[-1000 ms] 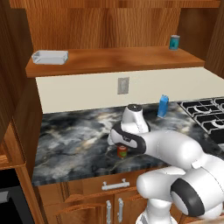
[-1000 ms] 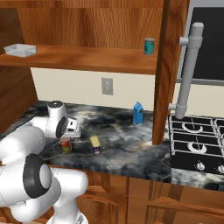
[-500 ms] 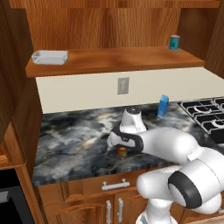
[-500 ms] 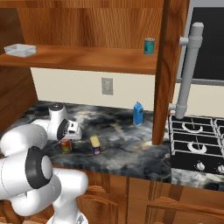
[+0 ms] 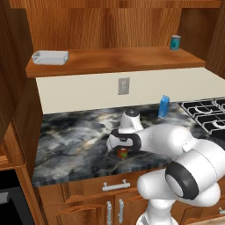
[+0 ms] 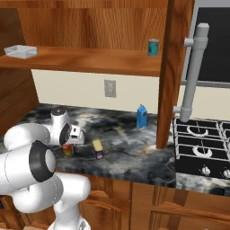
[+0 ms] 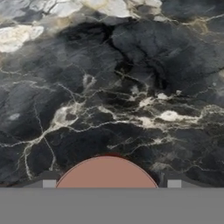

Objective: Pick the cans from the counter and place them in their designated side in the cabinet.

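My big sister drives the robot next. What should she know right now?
Gripper: down over the red can on the counter, a finger each side; a firm grip cannot be told yet.
Blue can with the yellow top: lies on the counter, just right of the red can in the right base view.
Cabinet shelf: holds a teal can and a tray.
Done: no task can shelved.
Left: lift and shelve both.

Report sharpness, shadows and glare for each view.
Left base view: even light, no glare, and the counter darkens toward its left edge. Right base view: soft overall, with a small dark patch beneath the blue can. Hand view: the red can and the marbling are sharp.
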